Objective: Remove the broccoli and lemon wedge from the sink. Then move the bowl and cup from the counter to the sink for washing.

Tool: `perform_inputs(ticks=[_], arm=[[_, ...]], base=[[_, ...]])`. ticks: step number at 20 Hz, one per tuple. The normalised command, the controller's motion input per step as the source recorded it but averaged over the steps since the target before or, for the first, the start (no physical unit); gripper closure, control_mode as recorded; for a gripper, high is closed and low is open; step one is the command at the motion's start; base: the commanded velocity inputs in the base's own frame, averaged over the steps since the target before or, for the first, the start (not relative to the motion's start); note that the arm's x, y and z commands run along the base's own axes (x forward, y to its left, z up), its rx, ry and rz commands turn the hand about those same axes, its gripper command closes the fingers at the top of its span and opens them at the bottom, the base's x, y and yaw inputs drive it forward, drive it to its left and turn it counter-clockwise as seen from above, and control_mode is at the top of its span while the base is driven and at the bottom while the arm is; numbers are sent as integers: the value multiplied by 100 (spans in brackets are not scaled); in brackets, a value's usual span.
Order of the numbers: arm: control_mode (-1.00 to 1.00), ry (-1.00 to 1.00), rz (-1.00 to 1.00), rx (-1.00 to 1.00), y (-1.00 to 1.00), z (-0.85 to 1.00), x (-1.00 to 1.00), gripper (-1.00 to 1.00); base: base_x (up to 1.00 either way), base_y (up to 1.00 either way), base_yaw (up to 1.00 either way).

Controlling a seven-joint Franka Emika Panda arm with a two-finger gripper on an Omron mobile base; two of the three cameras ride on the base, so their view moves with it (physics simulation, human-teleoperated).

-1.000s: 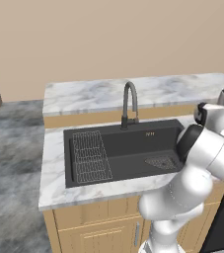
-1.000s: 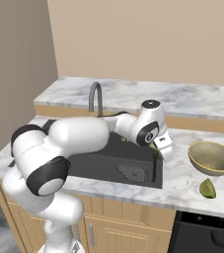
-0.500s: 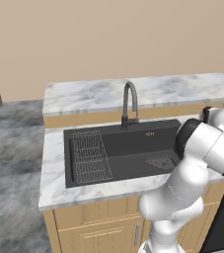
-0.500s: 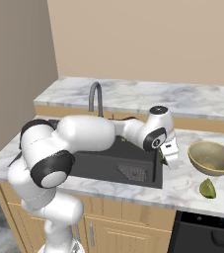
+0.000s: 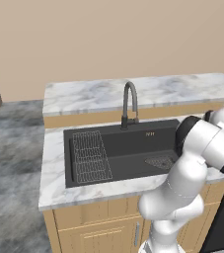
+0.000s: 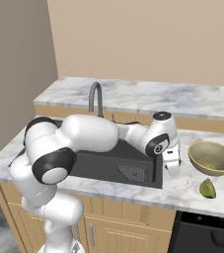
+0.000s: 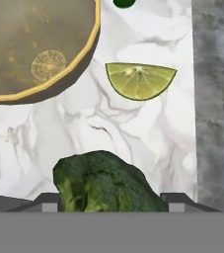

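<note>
In the hand view the dark green bumpy broccoli (image 7: 103, 183) sits between my finger tips, and my gripper (image 7: 106, 203) is shut on it above the white marble counter (image 7: 108, 123). The lemon wedge (image 7: 140, 79) lies on the counter just beyond it, cut side up. The tan-yellow bowl (image 7: 34, 44) is at the upper left, and a sliver of the green cup (image 7: 124, 2) shows at the top edge. In the right base view my gripper (image 6: 172, 165) hangs over the counter just right of the black sink (image 6: 103, 158), near the bowl (image 6: 212, 157) and the wedge (image 6: 208, 188).
The dark curved faucet (image 5: 129, 101) stands behind the sink (image 5: 133, 148), and a wire grid rack (image 5: 90, 155) lies at its left end. The drain strainer (image 5: 160, 161) is at the right end. The counter's front edge and the grey floor (image 7: 214, 99) lie close beside the wedge.
My hand has carried the broccoli rightward and lower, from the sink's right end to over the counter beside the bowl and wedge. Bowl and wedge have not moved.
</note>
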Motion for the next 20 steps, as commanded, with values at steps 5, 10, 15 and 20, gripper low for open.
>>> perform_inputs(ticks=[5,10,15,20], arm=[[-100,0,-4,0,-4,-20,-1,100],[-100,0,-1,0,-16,-20,0,100],[-100,0,0,0,-6,-21,0,100],[-100,0,0,0,-3,-24,0,100]], base=[[0,0,0],[0,0,0],[0,0,0],[0,0,0]])
